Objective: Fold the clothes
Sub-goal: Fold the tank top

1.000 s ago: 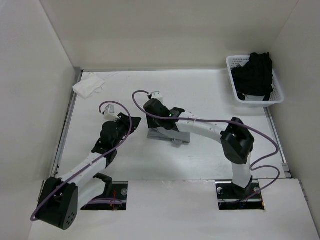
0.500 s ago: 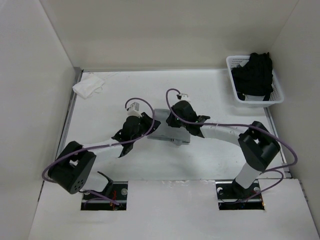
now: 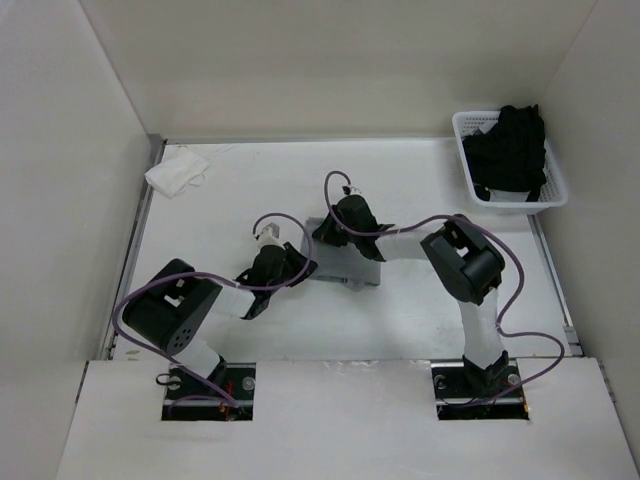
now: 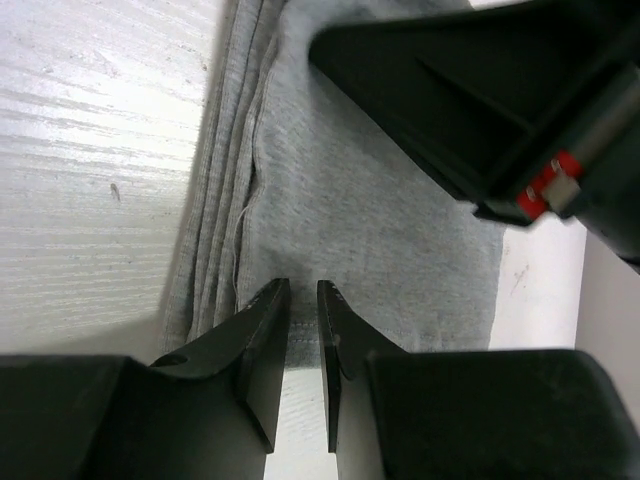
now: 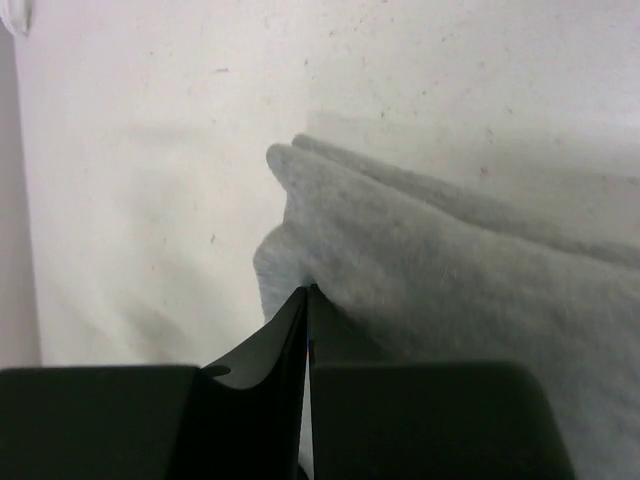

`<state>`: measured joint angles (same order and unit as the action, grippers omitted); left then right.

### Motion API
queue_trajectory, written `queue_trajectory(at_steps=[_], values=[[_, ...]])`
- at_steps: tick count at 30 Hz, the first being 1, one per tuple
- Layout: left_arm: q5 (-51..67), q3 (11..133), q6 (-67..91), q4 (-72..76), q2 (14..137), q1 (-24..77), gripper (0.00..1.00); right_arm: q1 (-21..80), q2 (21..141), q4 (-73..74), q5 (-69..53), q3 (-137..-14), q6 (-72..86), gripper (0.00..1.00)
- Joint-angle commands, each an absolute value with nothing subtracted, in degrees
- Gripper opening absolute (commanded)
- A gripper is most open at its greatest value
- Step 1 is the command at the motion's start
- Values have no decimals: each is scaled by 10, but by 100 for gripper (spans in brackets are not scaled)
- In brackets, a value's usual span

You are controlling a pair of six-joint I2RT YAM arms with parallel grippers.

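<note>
Both arms have pulled in close over the last second. The left arm's elbow has moved forward and inward, away from the near-left corner, and its tool has slid right to the grey bundle. The right arm has folded its elbow inward and lowered its tool at the bundle's far edge.

The tank top (image 3: 345, 266) lies folded into a small flat packet in the middle of the surface (image 3: 240, 200), largely covered by the two wrists from above.

The left tool (image 3: 303, 268) sits low at the packet's left side. Its wrist view shows the jaws a narrow slit apart, their tips at the near edge of the grey knit, whose stacked layers run along the left.

The right tool (image 3: 322, 232) is at the far-left corner of the packet. Its wrist view shows the jaws pressed together on the fold's edge, with the cloth bunched up just at the tips.

A white basket (image 3: 465, 125) stands in the far-right corner holding a black garment (image 3: 515, 150). A small white cloth (image 3: 178, 172) lies crumpled in the far-left corner, well apart from the arms.
</note>
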<state>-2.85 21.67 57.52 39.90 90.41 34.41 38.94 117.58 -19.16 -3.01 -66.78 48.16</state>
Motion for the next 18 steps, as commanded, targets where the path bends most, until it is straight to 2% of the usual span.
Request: queue_trajectory(at_steps=[1,13,18], values=[[-39,188,578,417,904,345,17,372,1204,-250,-47,-713,537,5],[-46,164,577,398,839,343,17,337,1250,-180,-18,-804,642,6],[-56,170,561,346,738,340,19,340,1186,-185,-10,-776,611,10]])
